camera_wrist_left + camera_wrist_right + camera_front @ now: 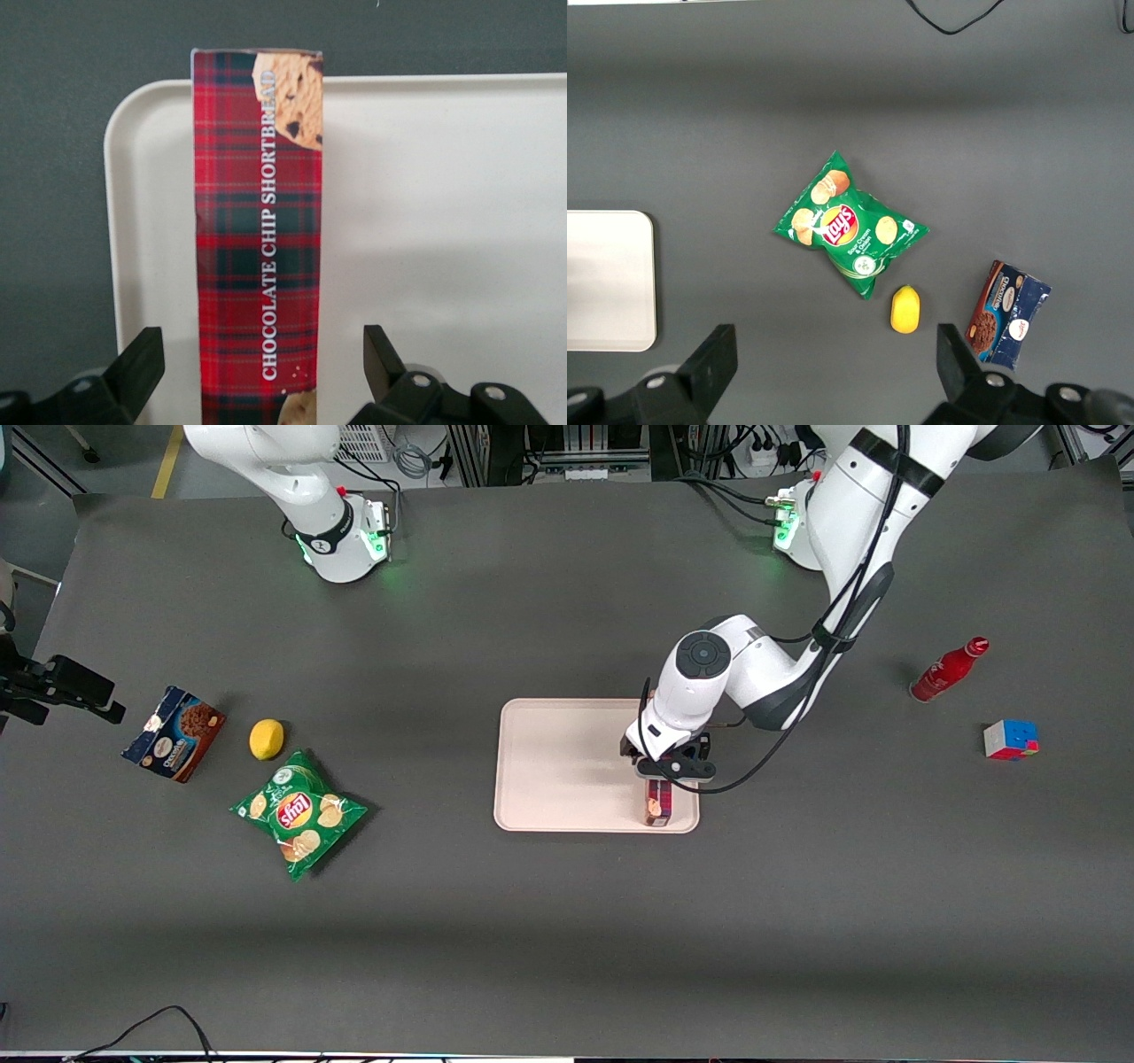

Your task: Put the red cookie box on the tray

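The red cookie box (657,806), a slim red-and-black plaid carton, lies flat on the pale pink tray (558,766). It sits along the tray's edge toward the working arm's end, and its end reaches the rim nearest the front camera. My left gripper (671,769) hangs right over the box, open. In the left wrist view the box (257,239) lies lengthwise on the tray (443,221) between the two black fingers (142,363), with a gap on each side. The gripper (261,347) holds nothing.
A red bottle (948,669) and a colour cube (1010,740) lie toward the working arm's end. A green chips bag (299,813), a lemon (267,739) and a blue-and-brown cookie box (174,732) lie toward the parked arm's end.
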